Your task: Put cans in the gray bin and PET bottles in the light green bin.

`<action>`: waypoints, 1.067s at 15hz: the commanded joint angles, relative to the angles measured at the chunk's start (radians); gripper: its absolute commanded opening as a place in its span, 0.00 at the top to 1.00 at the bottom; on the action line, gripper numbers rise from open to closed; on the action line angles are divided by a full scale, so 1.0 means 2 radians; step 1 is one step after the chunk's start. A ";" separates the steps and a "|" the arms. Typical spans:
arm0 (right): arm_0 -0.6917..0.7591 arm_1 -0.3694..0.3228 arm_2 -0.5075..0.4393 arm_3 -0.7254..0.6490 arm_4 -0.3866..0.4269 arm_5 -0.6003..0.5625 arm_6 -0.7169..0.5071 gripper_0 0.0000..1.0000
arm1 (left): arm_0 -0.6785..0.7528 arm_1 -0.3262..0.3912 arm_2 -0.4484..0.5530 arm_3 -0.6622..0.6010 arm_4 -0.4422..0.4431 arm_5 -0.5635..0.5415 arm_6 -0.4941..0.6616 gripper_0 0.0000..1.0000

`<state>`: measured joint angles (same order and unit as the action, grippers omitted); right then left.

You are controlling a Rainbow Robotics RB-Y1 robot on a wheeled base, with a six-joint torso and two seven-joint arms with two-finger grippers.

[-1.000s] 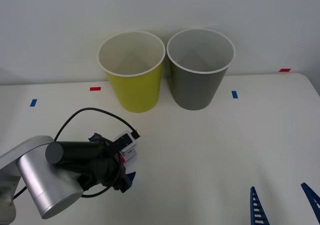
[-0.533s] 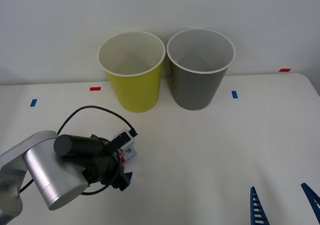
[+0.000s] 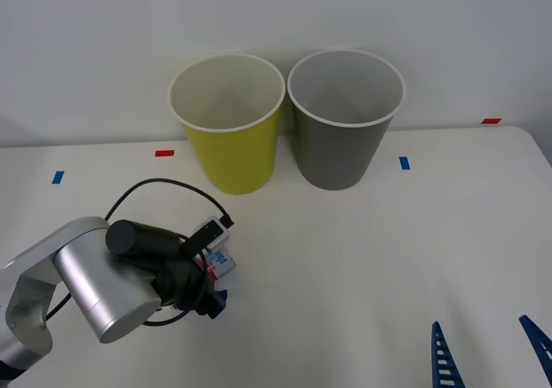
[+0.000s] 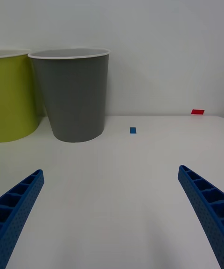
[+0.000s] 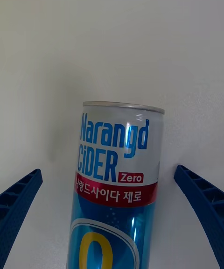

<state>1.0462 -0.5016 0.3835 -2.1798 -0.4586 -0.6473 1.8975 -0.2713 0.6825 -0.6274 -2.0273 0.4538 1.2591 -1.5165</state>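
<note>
Left gripper sits wide open, holding nothing, with the can lying lengthwise between its fingers, lower left of the front view.

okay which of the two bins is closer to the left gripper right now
The light green bin. It stands on the left gripper's side of the table, where that gripper straddles the can; the gray bin sits farther right.

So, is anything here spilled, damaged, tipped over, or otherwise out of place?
Nothing stands out. The can looks undented between the open left gripper's fingers, and no spill shows on the table. The light green bin and the gray bin stand upright, side by side.
</note>
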 commanded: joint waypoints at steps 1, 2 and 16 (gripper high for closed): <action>0.000 0.000 0.000 0.000 0.000 0.000 0.000 0.00 | -0.009 -0.007 0.000 0.013 0.013 0.002 0.000 0.00; 0.000 0.000 0.000 0.000 0.000 0.000 0.000 0.00 | -0.009 -0.007 0.000 0.014 0.015 0.002 -0.001 0.00; 0.000 0.000 0.000 0.000 0.000 0.000 0.000 0.00 | -0.009 -0.005 0.000 0.016 0.032 0.002 -0.010 1.00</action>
<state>1.0462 -0.5016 0.3835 -2.1798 -0.4586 -0.6473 1.8975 -0.2897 0.6716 -0.6275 -1.9950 0.5162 1.2715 -1.5372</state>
